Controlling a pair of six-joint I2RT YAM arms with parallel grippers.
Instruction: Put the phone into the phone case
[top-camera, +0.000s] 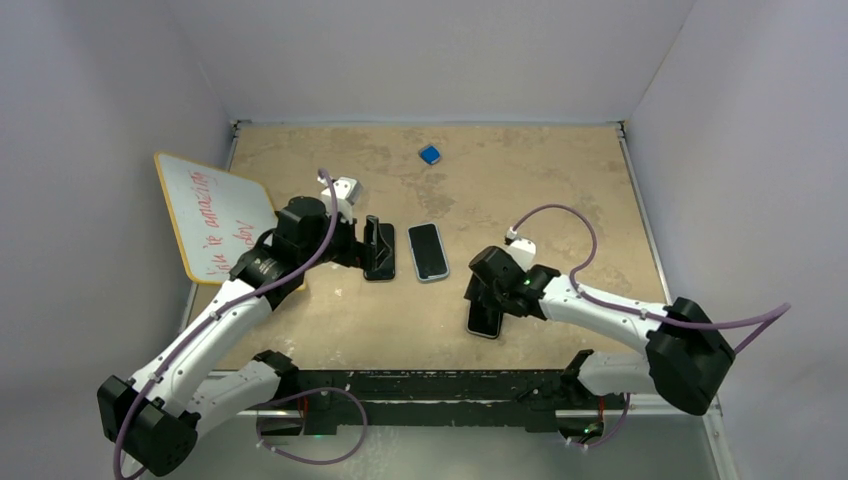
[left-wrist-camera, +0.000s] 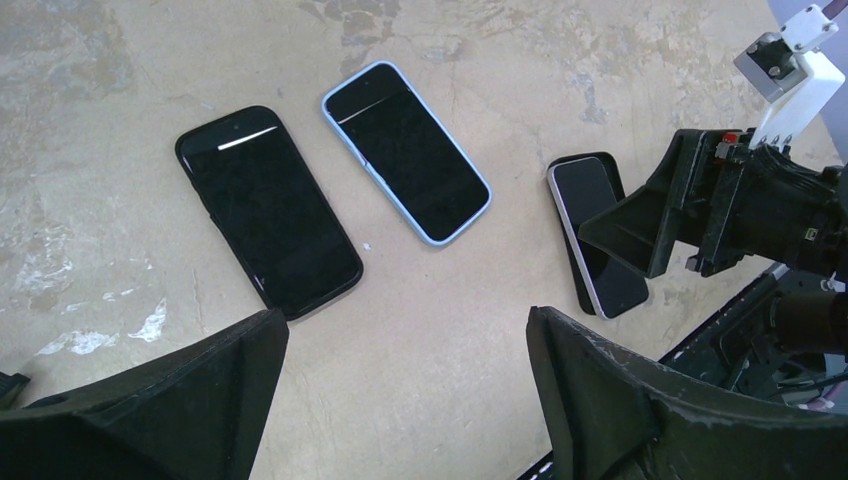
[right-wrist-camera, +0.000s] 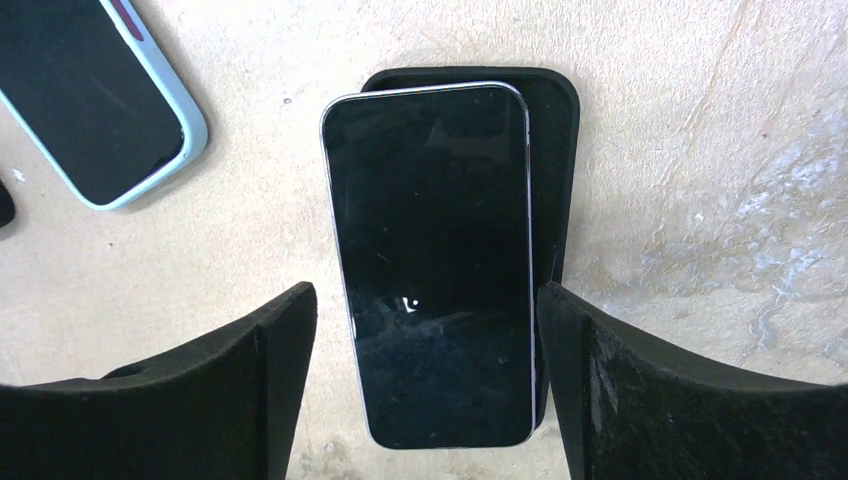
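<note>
The phone (right-wrist-camera: 435, 260) lies face up on the black phone case (right-wrist-camera: 555, 150), skewed toward the frame's left and not seated, in the centre of the right wrist view. The right pincer (right-wrist-camera: 425, 330) straddles it, spread wide and touching neither. The left pincer (left-wrist-camera: 405, 325), also spread, hovers near a black-cased phone (left-wrist-camera: 268, 210) and a blue-cased phone (left-wrist-camera: 405, 150) on the table (top-camera: 520, 190).

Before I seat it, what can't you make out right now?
Top view: right gripper covers most of the phone.
Right wrist: phone hides left side and near end of the black case.
Top view: whiteboard writing too small; left arm overlaps it.
</note>
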